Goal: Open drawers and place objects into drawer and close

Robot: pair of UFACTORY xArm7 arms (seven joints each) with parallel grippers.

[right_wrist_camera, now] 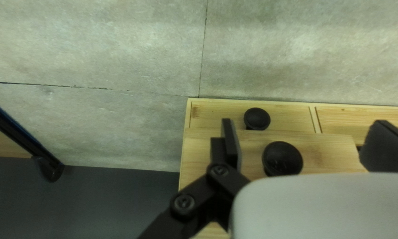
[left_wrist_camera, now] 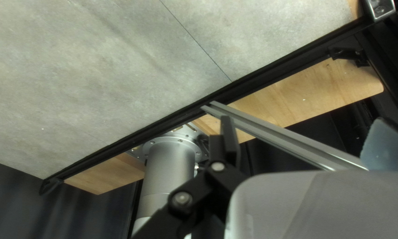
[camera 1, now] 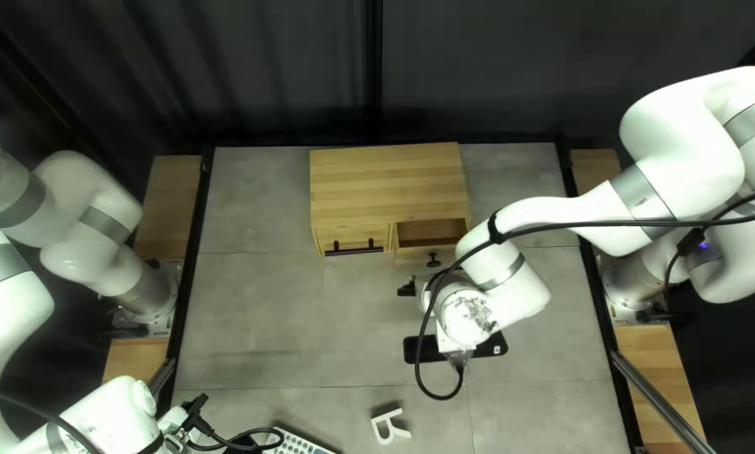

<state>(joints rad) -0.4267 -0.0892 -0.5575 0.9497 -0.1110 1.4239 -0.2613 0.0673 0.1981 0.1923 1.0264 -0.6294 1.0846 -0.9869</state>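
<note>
A wooden cabinet [camera 1: 387, 181] stands at the back, its small drawer [camera 1: 432, 232] pulled out, with a black knob [camera 1: 434, 260] in front. My right gripper [camera 1: 428, 280] is just in front of that knob. In the right wrist view my right gripper [right_wrist_camera: 306, 126] is open, the upper knob [right_wrist_camera: 282, 158] showing between its spread fingers; a lower knob [right_wrist_camera: 256, 118] lies beyond. My left gripper [camera 1: 197, 405] is at the near left; in its wrist view the gripper [left_wrist_camera: 303, 124] stands open and holds nothing. A white letter R [camera 1: 390, 426] lies near the front edge.
A dark flat object [camera 1: 493, 345] lies partly under my right arm. At the near edge, a keypad device [camera 1: 297, 442] sits beside my left gripper. The cabinet's left section has a black bar handle [camera 1: 354, 248]. A cable loop hangs from my right arm.
</note>
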